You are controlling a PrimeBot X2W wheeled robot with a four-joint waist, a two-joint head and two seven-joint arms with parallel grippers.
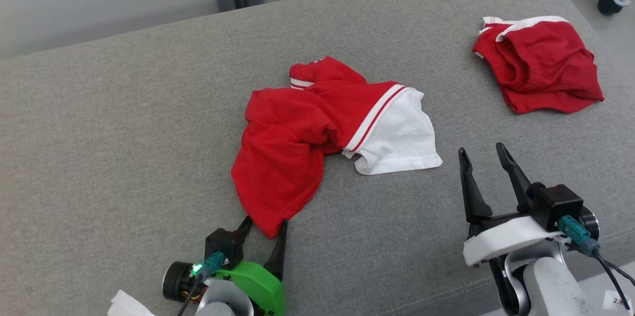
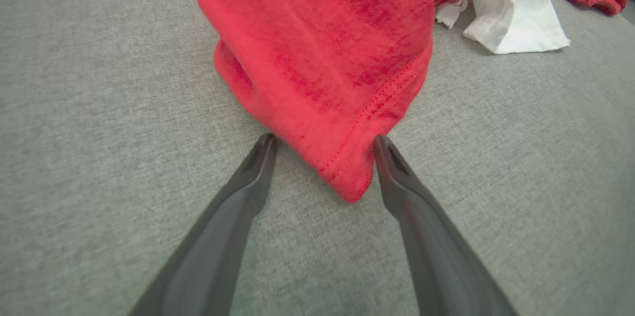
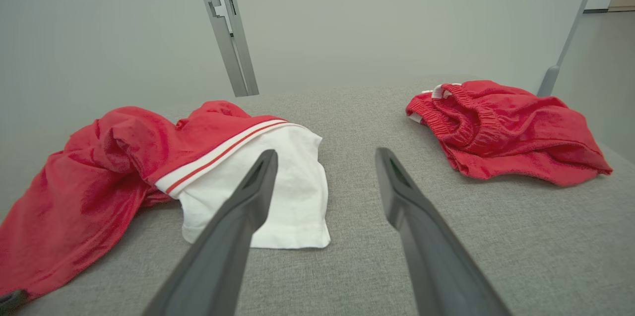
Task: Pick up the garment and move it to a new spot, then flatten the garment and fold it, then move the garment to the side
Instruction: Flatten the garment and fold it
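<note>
1. the crumpled red jersey shirt with a white striped sleeve (image 1: 307, 127) lies on the grey woven cushion surface (image 1: 124, 132). its near hem corner sits between the spread fingers of the left claw (image 2: 322, 142), near the fingertips and not yet pinched.
2. the step in hand looks like the first pick-up. the left claw would do well to slide a little forward so more hem lies between its fingers, then close low against the cushion and catch the stitched edge, not just the tip.
3. the right claw (image 1: 481, 150) hangs spread and empty, with the white sleeve ahead and to its left. taking that sleeve should lift the shirt evenly.
4. the bunched red shorts with white trim (image 1: 540, 68), ahead and right of the right claw, are best left alone.
</note>
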